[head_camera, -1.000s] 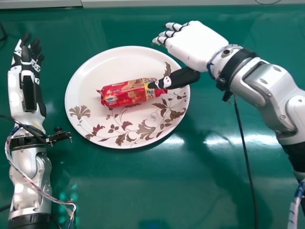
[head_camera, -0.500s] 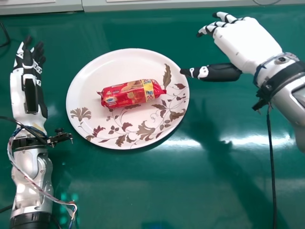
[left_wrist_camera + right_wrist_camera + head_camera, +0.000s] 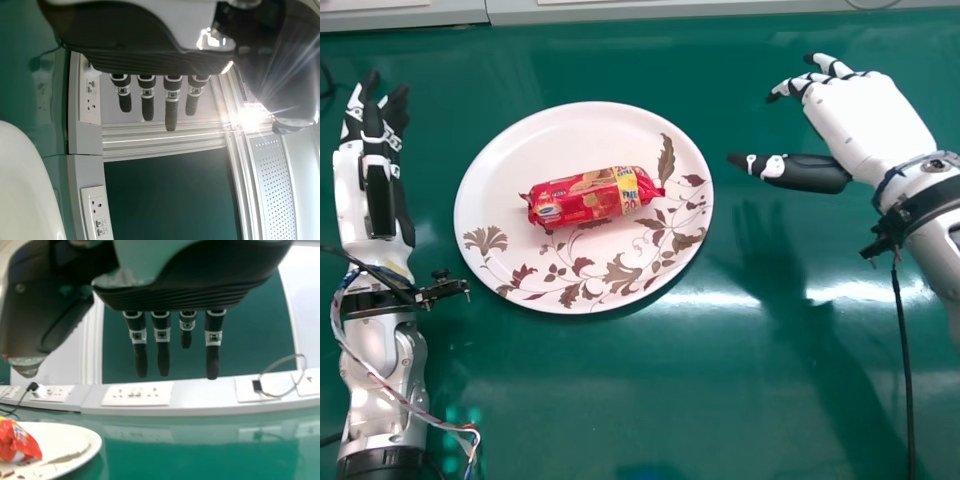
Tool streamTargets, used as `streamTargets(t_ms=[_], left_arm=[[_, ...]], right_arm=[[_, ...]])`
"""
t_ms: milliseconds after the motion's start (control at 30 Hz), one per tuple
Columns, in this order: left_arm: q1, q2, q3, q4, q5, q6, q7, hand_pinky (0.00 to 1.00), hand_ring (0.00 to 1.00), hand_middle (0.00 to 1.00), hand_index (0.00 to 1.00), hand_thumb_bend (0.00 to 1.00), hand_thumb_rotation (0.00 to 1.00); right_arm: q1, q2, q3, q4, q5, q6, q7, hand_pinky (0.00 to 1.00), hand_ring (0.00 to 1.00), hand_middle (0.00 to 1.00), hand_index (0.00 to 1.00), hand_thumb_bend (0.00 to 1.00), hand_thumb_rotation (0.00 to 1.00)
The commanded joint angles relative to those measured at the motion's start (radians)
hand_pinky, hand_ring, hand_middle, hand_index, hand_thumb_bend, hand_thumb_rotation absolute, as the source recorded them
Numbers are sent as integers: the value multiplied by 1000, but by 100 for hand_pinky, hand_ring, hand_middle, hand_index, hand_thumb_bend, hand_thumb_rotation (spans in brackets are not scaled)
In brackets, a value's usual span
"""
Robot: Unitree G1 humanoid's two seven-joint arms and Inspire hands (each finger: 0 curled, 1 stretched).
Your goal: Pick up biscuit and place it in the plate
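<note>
Nearest you in the head view, your left arm [image 3: 382,400] comes in along the left side of the green table [image 3: 620,400], with loose wires [image 3: 405,398] running beside it. At the right, a black cable [image 3: 904,370] runs down from your other wrist.

Farther in, you have the plate [image 3: 555,135] between your two hands: round and white, with brown leaves and flowers printed along its near and right parts. In it lies the biscuit [image 3: 585,198], a red packet with a yellow band toward its right end. It lies on its side, a little aslant, right end slightly farther from you, and sits well inside the rim.

Your left hand [image 3: 380,185] is at the plate's left, apart from it, fingers straight and pointing away from you. Your right hand [image 3: 870,125] is on the far right side, released and holding nothing, its fingers loosely extended and its thumb pointing at the plate, the tip near the rim.

Beyond the table's far edge runs a pale ledge [image 3: 650,10]; your right wrist view shows sockets [image 3: 137,394] along it.
</note>
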Motion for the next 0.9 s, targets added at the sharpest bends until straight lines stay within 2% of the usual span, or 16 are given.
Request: streamTargets(t_ms=[0, 200, 400, 633, 867], left_arm=[[73, 9, 10, 36, 39, -7, 7, 100, 96, 89, 100, 85, 92], [79, 11, 10, 5, 44, 19, 9, 100, 96, 89, 100, 89, 93], [94, 2, 11, -18, 53, 27, 25, 100, 94, 88, 100, 89, 93], [108, 12, 22, -23, 50, 35, 31, 100, 95, 88, 100, 93, 95], [113, 48, 45, -57, 98, 72, 54, 100, 96, 88, 100, 98, 95]], right_arm=[[28, 27, 8, 12, 17, 10, -26, 66, 77, 82, 79, 96, 57], [37, 108, 3, 42, 53, 53, -96, 64, 77, 81, 79, 81, 46], [44, 140, 10, 68, 55, 48, -171, 60, 75, 80, 78, 73, 45], [42, 132, 0, 74, 60, 54, -196, 59, 74, 80, 79, 72, 49], [39, 119, 2, 68, 50, 67, -199, 57, 71, 79, 78, 73, 51]])
